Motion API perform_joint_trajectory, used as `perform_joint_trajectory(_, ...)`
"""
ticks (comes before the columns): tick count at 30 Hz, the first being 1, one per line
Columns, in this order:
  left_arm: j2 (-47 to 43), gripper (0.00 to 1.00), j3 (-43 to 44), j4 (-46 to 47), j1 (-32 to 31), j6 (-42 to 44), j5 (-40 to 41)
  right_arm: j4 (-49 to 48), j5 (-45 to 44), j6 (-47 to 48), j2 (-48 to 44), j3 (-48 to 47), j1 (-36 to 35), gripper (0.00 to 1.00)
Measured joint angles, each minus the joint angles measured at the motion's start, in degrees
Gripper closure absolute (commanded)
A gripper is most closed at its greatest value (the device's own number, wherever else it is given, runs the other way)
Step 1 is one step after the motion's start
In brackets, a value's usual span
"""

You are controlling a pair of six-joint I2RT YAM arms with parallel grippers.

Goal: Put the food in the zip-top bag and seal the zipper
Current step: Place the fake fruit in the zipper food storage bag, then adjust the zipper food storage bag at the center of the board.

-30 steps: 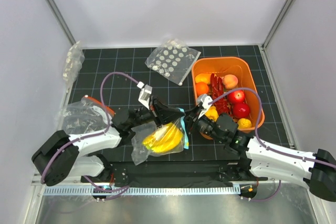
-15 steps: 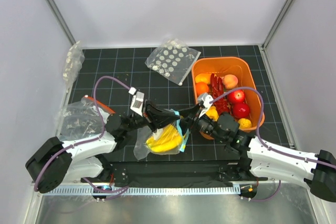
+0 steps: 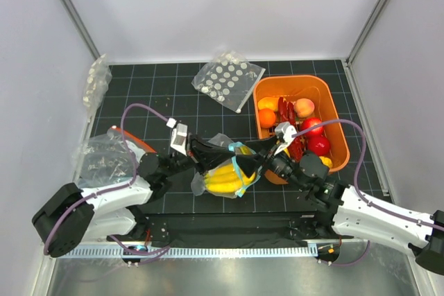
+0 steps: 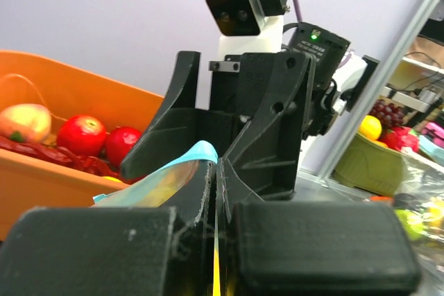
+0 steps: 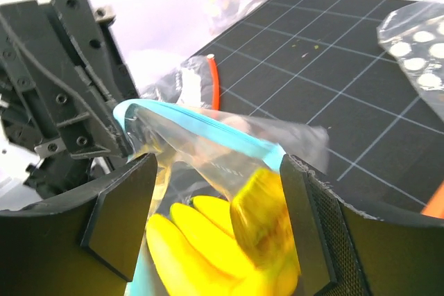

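banana bunch (image 3: 222, 179) lying left–right, zip-top bag (image 3: 201, 184) mouth – zipper (image 3: 238, 169) – facing right

You are seeing a left arm (image 3: 114, 195) and a right arm (image 3: 378, 209) wearing white shells with black joints. A purple cable (image 3: 132, 110) is looping off each. The black left tool (image 3: 229, 152) and right tool (image 3: 255, 159) are showing small screws.
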State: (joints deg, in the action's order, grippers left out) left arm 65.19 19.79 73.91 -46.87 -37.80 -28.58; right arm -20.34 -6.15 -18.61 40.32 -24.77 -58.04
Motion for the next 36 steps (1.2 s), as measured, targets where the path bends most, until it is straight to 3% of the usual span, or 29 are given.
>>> perform_joint_trajectory(7,-9.18,1.0,-2.23,-5.7,0.0,4.63,5.46,4.68,-7.26,-2.64,-3.15,-1.95,-0.09,0.23)
perform_joint_trajectory(11,-16.15,1.0,-3.74,-8.09,0.0,7.45,9.16,8.48,-9.9,-4.42,-1.07,-5.27,-0.09,0.39)
perform_joint_trajectory(17,-21.4,1.0,-5.33,-10.14,-0.11,9.97,11.69,11.85,-10.67,-6.38,7.54,-10.29,-0.09,0.49)
perform_joint_trajectory(27,-23.76,1.0,-5.38,-12.11,-1.6,12.41,11.93,15.8,-6.64,-9.44,19.5,-14.45,-0.09,0.52)
perform_joint_trajectory(36,-25.35,1.0,-5.49,-13.46,-1.99,14.34,12.2,16.11,-1.31,-12.15,21.51,-15.61,-0.13,0.52)
